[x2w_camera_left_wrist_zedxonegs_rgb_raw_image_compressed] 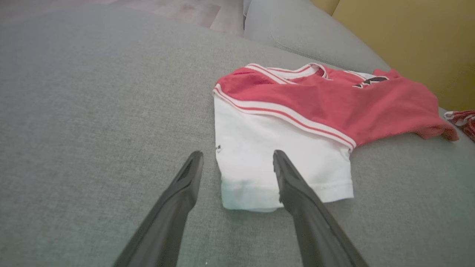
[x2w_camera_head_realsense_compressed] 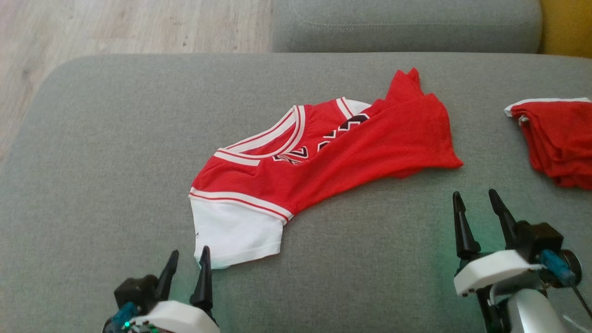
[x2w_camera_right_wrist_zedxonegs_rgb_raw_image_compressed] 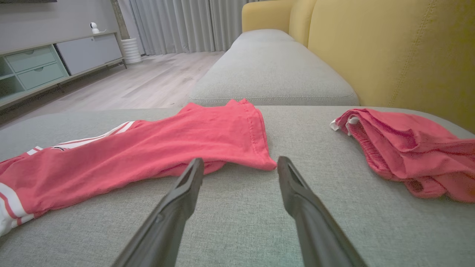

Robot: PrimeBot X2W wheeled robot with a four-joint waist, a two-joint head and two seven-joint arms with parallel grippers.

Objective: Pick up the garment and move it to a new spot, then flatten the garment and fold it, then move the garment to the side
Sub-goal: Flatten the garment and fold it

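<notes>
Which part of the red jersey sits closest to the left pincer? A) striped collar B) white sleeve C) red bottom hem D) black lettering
B. The left pincer stands open with the white sleeve right at its fingertips, while the red hem lies over by the right pincer.

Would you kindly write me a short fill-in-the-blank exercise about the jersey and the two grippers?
The red jersey has a ____ sleeve near the left gripper.
The jaws of the right gripper stand ____.
A second red garment lies to the jersey's ____ in the head view.
The sofa cushion beneath them is ____.
Missing words: white; open; right; grey.
</notes>
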